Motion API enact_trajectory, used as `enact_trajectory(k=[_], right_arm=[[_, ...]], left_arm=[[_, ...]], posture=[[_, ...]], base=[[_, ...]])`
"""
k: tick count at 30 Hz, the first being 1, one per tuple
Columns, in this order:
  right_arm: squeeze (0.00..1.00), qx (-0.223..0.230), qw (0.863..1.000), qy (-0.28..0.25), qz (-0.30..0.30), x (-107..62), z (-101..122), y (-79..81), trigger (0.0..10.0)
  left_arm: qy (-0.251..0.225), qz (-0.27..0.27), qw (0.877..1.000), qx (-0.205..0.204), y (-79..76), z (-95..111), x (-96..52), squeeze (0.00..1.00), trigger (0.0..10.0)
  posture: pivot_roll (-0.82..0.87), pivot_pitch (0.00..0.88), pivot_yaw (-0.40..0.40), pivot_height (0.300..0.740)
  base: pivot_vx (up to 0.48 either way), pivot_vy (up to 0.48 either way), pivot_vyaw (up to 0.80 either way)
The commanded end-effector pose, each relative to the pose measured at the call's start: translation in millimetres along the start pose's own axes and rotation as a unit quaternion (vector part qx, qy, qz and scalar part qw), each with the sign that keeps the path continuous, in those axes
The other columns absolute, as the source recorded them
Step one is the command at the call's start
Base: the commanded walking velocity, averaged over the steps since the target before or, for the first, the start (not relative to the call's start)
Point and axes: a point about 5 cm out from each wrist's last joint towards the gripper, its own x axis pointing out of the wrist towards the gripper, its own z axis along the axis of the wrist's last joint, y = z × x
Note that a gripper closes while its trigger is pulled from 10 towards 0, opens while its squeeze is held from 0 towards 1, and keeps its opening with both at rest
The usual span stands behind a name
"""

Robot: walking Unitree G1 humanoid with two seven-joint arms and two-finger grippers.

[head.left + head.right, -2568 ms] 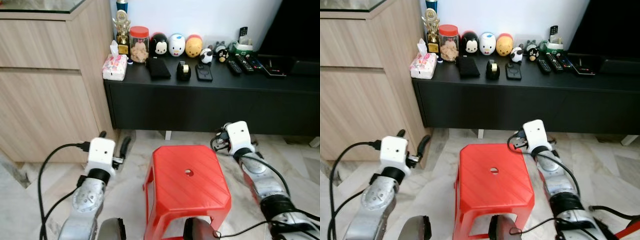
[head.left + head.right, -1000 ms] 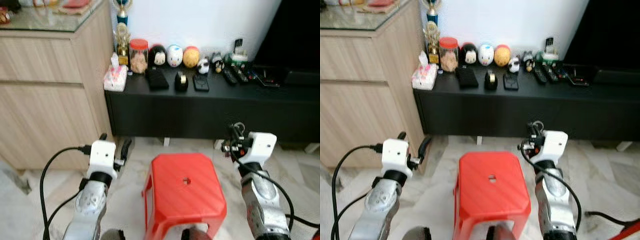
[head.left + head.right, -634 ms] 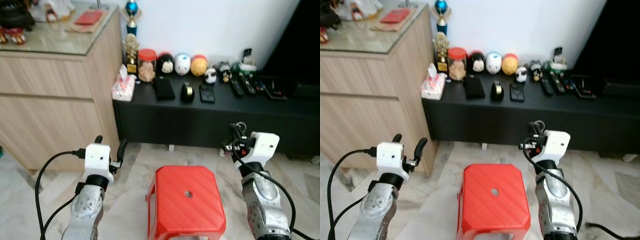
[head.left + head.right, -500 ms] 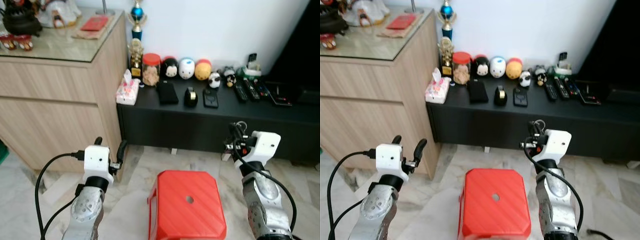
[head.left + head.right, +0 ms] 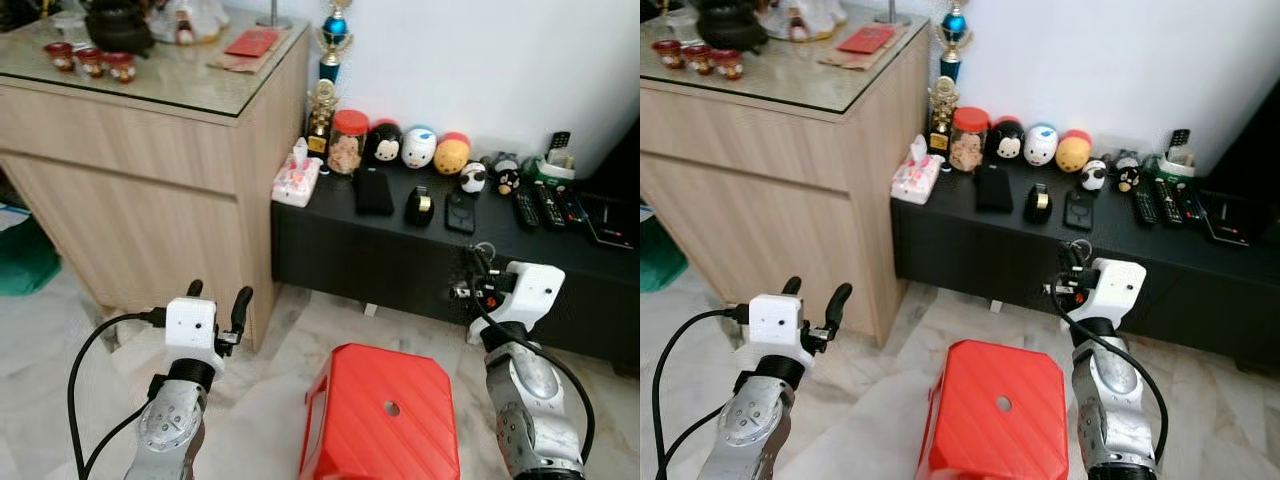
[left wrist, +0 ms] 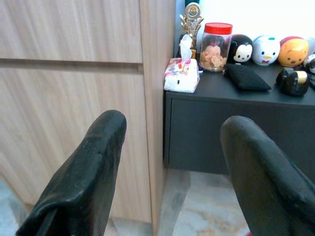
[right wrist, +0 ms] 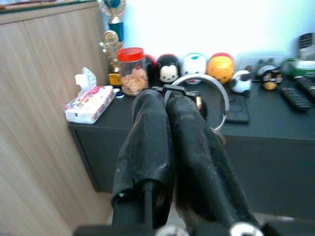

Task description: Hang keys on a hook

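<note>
Keys [image 7: 204, 98] sit pinched by their ring at the tips of our right gripper [image 7: 165, 98], raised before the black cabinet [image 5: 420, 255]; our left gripper [image 6: 172, 162] gapes wide. We see no hook; walking could shake the ring loose.

Keys [image 7: 206, 101]: silver ring pinched in right gripper [image 7: 165, 98] jaws; above black console.

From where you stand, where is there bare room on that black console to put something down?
The front strip of the black console, ahead of the black wallet and tape dispenser, is bare. The back row, from tissue pack and jar past the round toys to the remotes, is crowded.
</note>
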Motion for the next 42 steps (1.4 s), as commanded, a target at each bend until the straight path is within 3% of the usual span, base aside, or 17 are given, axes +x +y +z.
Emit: enact_trajectory(k=[1, 10, 35, 42], right_arm=[[0.00, -0.006, 1.000, -0.002, -0.020, -2.5, 2.5, -10.3, 10.0], [0.00, 0.010, 0.999, -0.002, -0.049, -4.1, 1.9, -20.2, 10.0], [0.00, 0.012, 0.999, -0.001, -0.048, -0.7, 1.6, -18.0, 10.0], [0.00, 0.010, 0.999, -0.003, -0.053, -0.4, 1.9, -19.2, 10.0]], left_arm=[[-0.007, -0.010, 1.000, -0.006, -4.5, 1.3, 0.3, 0.00, 10.0], [-0.011, -0.023, 1.000, -0.018, -9.2, 1.3, -0.9, 0.00, 10.0], [-0.014, -0.034, 0.999, -0.018, -12.5, 1.1, 0.2, 0.00, 10.0], [-0.009, -0.036, 0.999, -0.009, -13.0, -0.9, 0.5, 0.00, 10.0]], posture=[[0.02, 0.000, -0.129, 0.740], [0.02, 0.000, -0.129, 0.740], [0.01, 0.000, -0.117, 0.740], [0.01, 0.000, -0.113, 0.740]], base=[[0.000, 0.000, 0.00], [-0.139, 0.000, 0.00], [-0.374, 0.000, 0.00], [0.000, 0.000, 0.00]])
